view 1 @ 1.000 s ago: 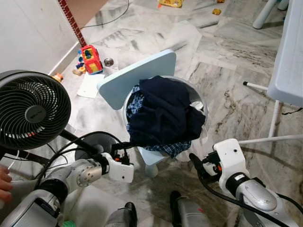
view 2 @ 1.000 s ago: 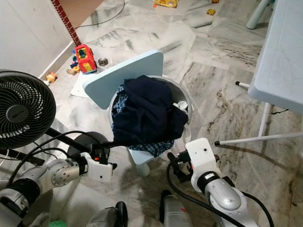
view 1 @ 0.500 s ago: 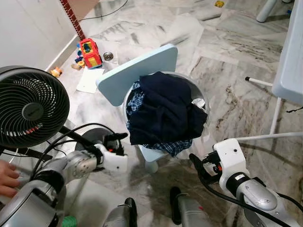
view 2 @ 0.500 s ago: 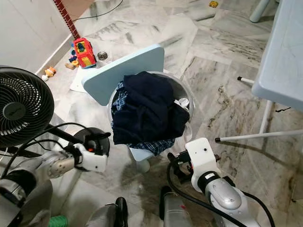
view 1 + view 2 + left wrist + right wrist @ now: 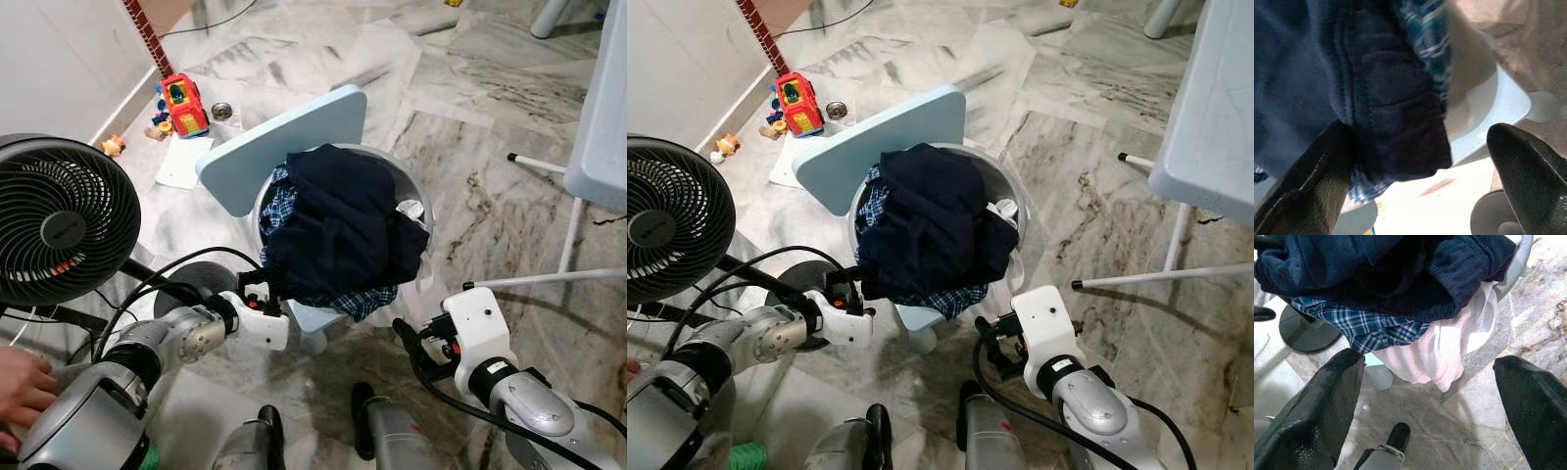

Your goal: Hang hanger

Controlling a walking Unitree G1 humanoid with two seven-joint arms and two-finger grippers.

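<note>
A grey-veined marble floor (image 5: 470,117) carries a round basket (image 5: 416,196) heaped with dark navy clothing (image 5: 343,230) over a blue plaid garment (image 5: 1376,330), set on a pale blue child's chair (image 5: 284,147). A black fan (image 5: 64,230) stands at the robot's left, a toy truck (image 5: 183,103) lies by the wall, and a white folding table (image 5: 598,127) stands at right. No hanger can be made out. The left gripper (image 5: 1415,161), fingers spread, now touches the navy cloth's lower edge, having moved in from beside the fan base half a second ago. The right gripper (image 5: 1427,431) hangs spread below the basket, unchanged. A person's hand (image 5: 24,387) rests at lower left.
</note>
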